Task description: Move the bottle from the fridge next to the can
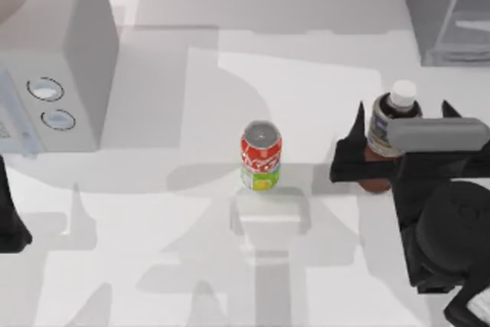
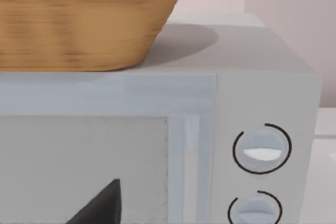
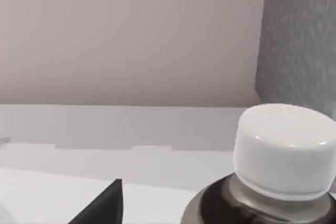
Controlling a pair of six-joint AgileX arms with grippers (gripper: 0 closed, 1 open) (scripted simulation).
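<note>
Right gripper [image 1: 380, 160] is open around the bottle [image 1: 389, 124], fingers either side of its body, at the table's right half. Bottle stands upright, cap [image 3: 286, 148] up, out of the fridge [image 1: 448, 9], which sits at the far right corner. Can [image 1: 261, 155] stands mid-table, well apart to the left. Judgement: the bottle is already set down and released, back the open gripper away without knocking it. Left arm [image 1: 11, 220] idle at the left edge, by the dial box [image 1: 57, 59].
</note>
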